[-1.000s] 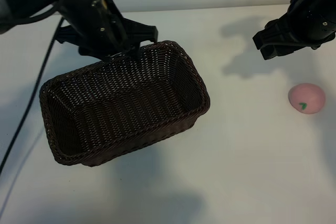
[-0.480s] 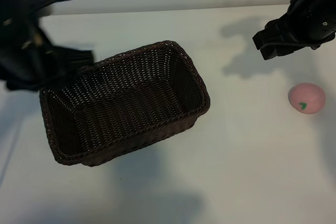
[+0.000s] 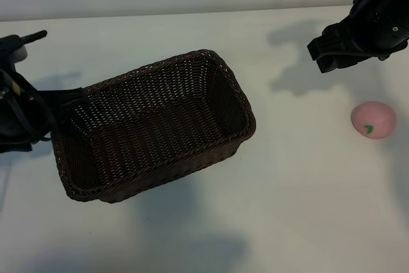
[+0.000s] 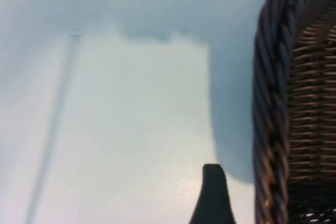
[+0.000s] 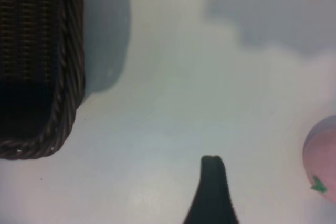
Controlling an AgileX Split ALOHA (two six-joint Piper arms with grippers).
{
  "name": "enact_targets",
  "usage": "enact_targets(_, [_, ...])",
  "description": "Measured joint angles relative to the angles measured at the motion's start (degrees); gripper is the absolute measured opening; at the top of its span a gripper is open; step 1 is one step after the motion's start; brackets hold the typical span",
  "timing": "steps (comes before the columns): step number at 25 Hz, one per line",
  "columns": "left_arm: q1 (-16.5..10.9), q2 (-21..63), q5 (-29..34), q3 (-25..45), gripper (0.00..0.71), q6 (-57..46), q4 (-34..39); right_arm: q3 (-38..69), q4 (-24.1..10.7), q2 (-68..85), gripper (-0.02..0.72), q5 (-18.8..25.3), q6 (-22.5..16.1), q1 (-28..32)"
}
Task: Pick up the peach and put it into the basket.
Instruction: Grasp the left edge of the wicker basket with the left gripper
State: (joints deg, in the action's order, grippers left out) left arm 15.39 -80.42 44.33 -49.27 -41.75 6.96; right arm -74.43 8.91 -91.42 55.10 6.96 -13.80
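The peach (image 3: 373, 119), pale pink with a small green mark, lies on the white table at the right, well apart from the basket (image 3: 160, 177). This dark brown wicker basket stands left of centre with nothing inside. My right gripper (image 3: 321, 57) hangs open and empty above the table, behind and left of the peach. The right wrist view has one of its fingers (image 5: 212, 192), the peach (image 5: 323, 158) at the edge and a basket corner (image 5: 68, 77). My left gripper (image 3: 61, 103) is open and empty at the basket's left end. Its finger (image 4: 212, 195) shows beside the braided rim (image 4: 270, 103).
The white table (image 3: 287, 209) spreads bare between the basket and the peach and along the front. A dark cable (image 3: 25, 119) loops by the left arm at the table's left edge. Shadows of the arms fall on the tabletop.
The left arm has swung from over the basket's far rim out to the left and now sits low at the basket's left end. The right arm, peach and basket have not moved.
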Motion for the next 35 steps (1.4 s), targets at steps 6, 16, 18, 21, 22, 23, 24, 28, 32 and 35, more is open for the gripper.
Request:
enact_targets(6, [-0.9, -2.1, -2.3, 1.4, 0.566, -1.0, -0.1, 0.0, 0.0, 0.0, 0.548, 0.0, 0.0, 0.0])
enact_targets(16, [-0.9, -12.3, -7.5, 1.4, 0.566, -0.4, -2.8, 0.0, 0.0, 0.0, 0.548, 0.1, 0.0, 0.0])
enact_targets(18, [-0.9, -13.9, -8.4, 1.4, 0.566, -0.3, -3.2, 0.0, 0.1, 0.0, 0.548, 0.1, 0.0, 0.0])
enact_targets(21, [-0.9, -15.1, -10.4, 1.7, 0.566, 0.4, -4.9, 0.0, 0.1, 0.0, 0.548, 0.1, 0.0, 0.0])
enact_targets(22, [-0.9, -15.4, -10.9, 1.8, 0.565, 0.7, -5.4, 0.0, 0.1, 0.0, 0.548, 0.1, 0.0, 0.0])
enact_targets(23, [-0.9, -15.5, -11.5, 1.8, 0.561, 1.0, -5.8, 0.0, 0.1, 0.0, 0.548, 0.1, 0.0, 0.0])
enact_targets(24, [-0.9, -15.8, -11.8, 1.8, 0.554, 1.0, -5.9, 0.0, 0.1, 0.0, 0.548, 0.1, 0.0, 0.0])
enact_targets(28, [-0.9, -16.6, -12.0, 1.8, 0.516, 1.3, -6.0, 0.0, 0.1, 0.0, 0.548, 0.1, 0.0, 0.0])
enact_targets(32, [-1.0, -17.5, -12.1, 1.8, 0.444, 1.3, -6.0, 0.0, 0.1, 0.0, 0.548, 0.1, 0.0, 0.0])
enact_targets(35, [-1.0, -18.0, -12.1, 1.8, 0.353, 1.3, -6.1, 0.0, 0.1, 0.0, 0.548, 0.1, 0.0, 0.0])
